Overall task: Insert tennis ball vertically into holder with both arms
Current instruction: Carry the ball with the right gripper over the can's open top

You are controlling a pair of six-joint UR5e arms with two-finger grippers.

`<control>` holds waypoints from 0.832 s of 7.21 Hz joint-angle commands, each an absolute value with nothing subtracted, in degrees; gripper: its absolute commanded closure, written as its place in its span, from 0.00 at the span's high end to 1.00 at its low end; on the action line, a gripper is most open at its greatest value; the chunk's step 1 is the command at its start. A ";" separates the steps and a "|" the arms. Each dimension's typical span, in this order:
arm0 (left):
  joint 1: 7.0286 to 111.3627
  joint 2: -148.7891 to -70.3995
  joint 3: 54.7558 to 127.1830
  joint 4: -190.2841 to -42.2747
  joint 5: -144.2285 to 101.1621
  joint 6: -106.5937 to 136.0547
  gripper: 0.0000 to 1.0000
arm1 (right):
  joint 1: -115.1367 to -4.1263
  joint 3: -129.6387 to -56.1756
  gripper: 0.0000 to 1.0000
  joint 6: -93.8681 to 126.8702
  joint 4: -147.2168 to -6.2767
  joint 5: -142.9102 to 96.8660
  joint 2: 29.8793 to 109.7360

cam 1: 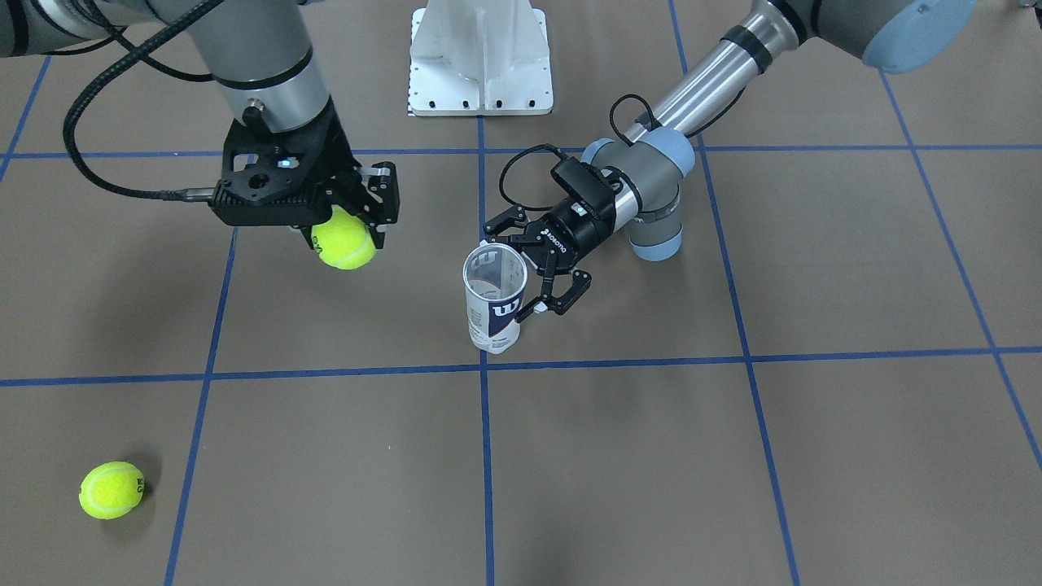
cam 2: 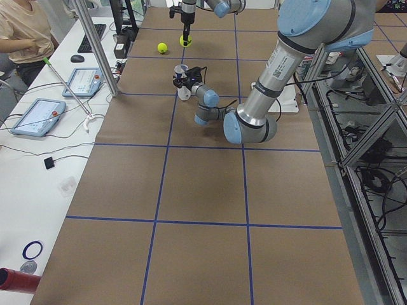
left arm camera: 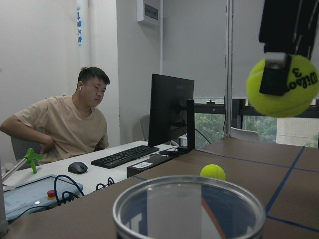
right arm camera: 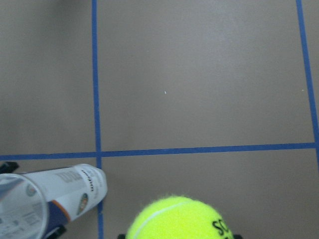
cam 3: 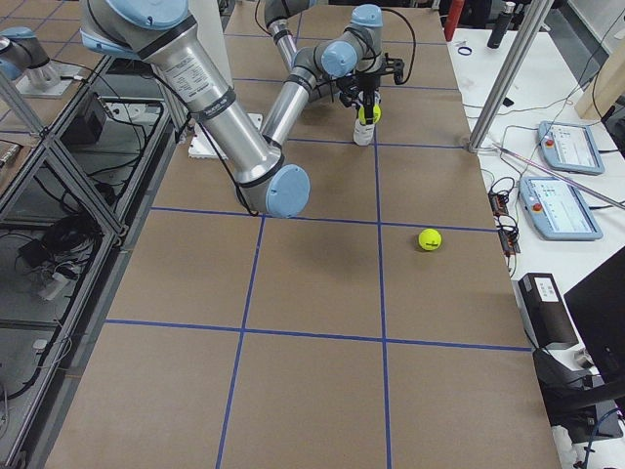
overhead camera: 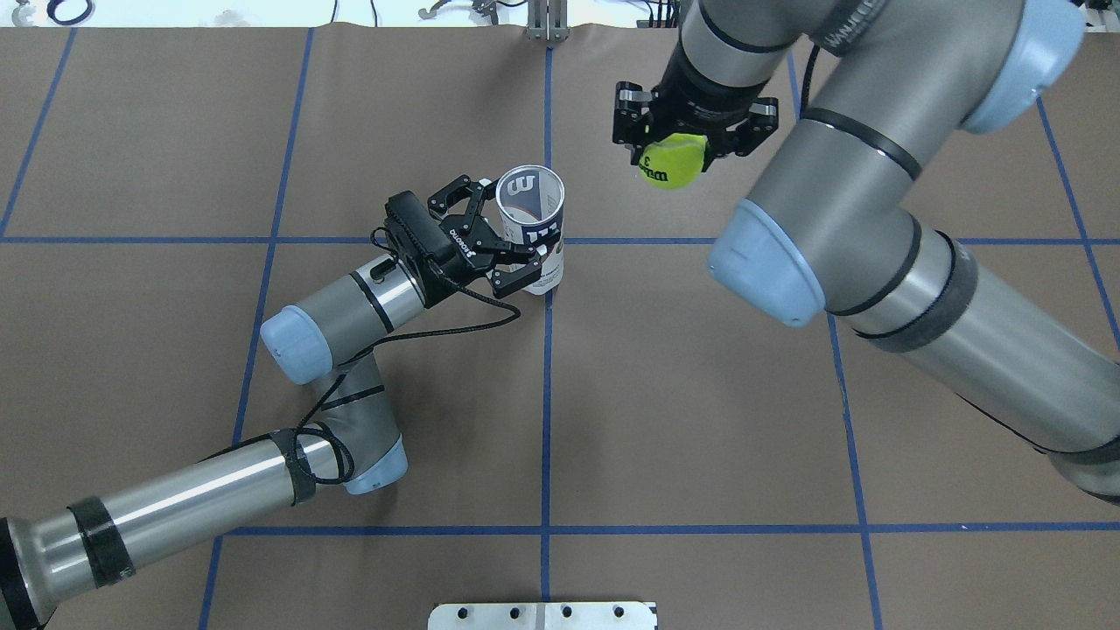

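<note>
The holder (cam 1: 493, 313), a clear tube with a white and navy label, stands upright on the table near the middle. My left gripper (cam 1: 511, 275) is open around the holder from the side, just below its open rim; the overhead view shows the gripper (overhead camera: 514, 231) and the holder (overhead camera: 534, 199) too. My right gripper (cam 1: 346, 234) is shut on a yellow-green tennis ball (cam 1: 348, 246) and holds it in the air, off to one side of the tube. The overhead view shows this ball (overhead camera: 672, 166) apart from the tube's mouth. In the left wrist view the tube's rim (left arm camera: 189, 199) is low, with the held ball (left arm camera: 283, 85) at upper right.
A second tennis ball (cam 1: 112, 490) lies loose on the table, away from both arms. The white metal pedestal base (cam 1: 480, 57) stands at the robot's side of the table. Blue tape lines cross the brown surface. An operator (left arm camera: 70, 124) sits at a desk beyond the table's end.
</note>
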State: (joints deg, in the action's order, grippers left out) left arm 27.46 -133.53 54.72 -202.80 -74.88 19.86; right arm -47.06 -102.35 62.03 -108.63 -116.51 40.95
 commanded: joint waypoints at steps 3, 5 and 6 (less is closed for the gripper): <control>27.42 -133.51 54.76 -202.76 -74.88 19.86 0.99 | -44.75 -91.43 0.07 66.26 -108.37 -116.72 29.56; 27.42 -133.42 54.67 -202.85 -74.88 19.86 0.99 | -43.33 -88.59 0.19 67.41 -108.37 -116.19 27.16; 27.42 -133.50 54.75 -202.85 -74.88 19.86 0.99 | -42.55 -88.51 0.29 67.41 -108.28 -115.15 27.16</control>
